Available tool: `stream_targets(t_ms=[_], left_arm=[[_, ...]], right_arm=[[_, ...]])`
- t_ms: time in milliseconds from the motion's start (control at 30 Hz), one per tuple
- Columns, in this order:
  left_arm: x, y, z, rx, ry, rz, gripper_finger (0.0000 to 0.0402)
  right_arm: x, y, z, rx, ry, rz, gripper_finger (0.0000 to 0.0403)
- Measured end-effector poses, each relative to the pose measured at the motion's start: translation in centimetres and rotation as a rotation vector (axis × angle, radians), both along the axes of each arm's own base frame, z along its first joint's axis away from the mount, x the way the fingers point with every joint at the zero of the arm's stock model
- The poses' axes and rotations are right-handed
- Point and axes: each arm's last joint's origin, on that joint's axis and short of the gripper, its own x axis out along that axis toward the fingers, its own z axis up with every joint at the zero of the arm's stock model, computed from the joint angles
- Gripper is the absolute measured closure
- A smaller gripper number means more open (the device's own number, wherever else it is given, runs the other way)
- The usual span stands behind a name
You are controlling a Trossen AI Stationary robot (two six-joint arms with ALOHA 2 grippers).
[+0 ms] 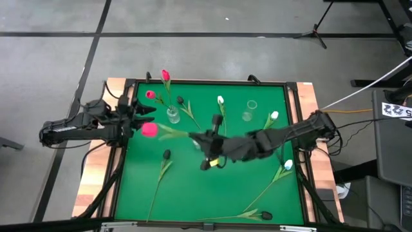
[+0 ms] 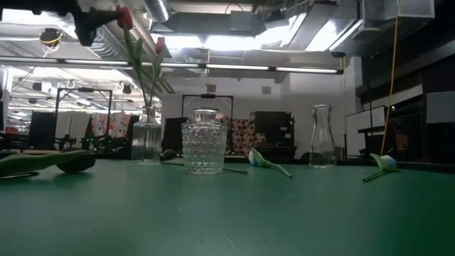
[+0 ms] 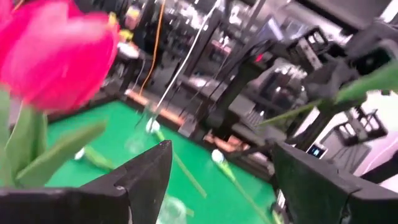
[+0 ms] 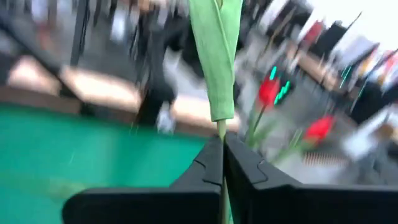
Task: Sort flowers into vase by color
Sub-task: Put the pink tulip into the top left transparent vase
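My right gripper (image 1: 196, 137), over the middle of the green table (image 1: 193, 193), is shut on a pink-red tulip. Its head (image 1: 149, 129) hangs in the air just beside my open left gripper (image 1: 143, 115) at the table's left edge. Its leaf and stem show at the right of the left wrist view, outside the open fingers of the left gripper (image 3: 221, 155). A ribbed vase (image 1: 172, 115) holds two pink-red tulips (image 1: 165, 75) upright. White tulips (image 1: 275, 116) and black tulips (image 1: 167, 154) lie flat on the table. My right gripper pinches the pink-red tulip's thin green stem (image 4: 221, 127) between its two shut fingers, just below a long leaf (image 4: 214, 56). The tulip is lifted clear of the table. Its stem (image 1: 174, 132) runs roughly level toward the table's left edge, head outermost.
A cut-glass jar (image 2: 204, 142) and a clear carafe (image 2: 322, 135) stand at the far middle of the table. More tulips lie near the right edge (image 1: 288, 165) and front edge (image 1: 265, 216). The table has a raised dark rim (image 1: 116, 187).
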Motion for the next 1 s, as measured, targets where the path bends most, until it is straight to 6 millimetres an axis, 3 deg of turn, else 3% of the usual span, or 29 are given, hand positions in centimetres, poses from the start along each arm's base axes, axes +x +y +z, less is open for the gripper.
stream_targets(t_ms=[233,467,667,1000], left_arm=[[0.9,0.1,2.2,0.13,-0.2,0.017,0.013],[2.6,0.0,3.4,0.246,-0.309,0.013,0.013],[5.4,-0.3,2.9,0.305,-0.282,-0.019,0.013],[8.0,-0.2,1.7,0.308,-0.21,-0.012,0.013]], right_arm=[[2.3,-5.2,3.2,-0.019,-0.371,0.189,0.0401],[3.0,-8.3,2.6,0.033,-0.66,0.337,0.0402],[4.6,-9.7,-0.4,0.112,-0.585,0.33,0.0402],[5.3,-10.2,-1.9,0.153,-0.481,0.321,0.0402]])
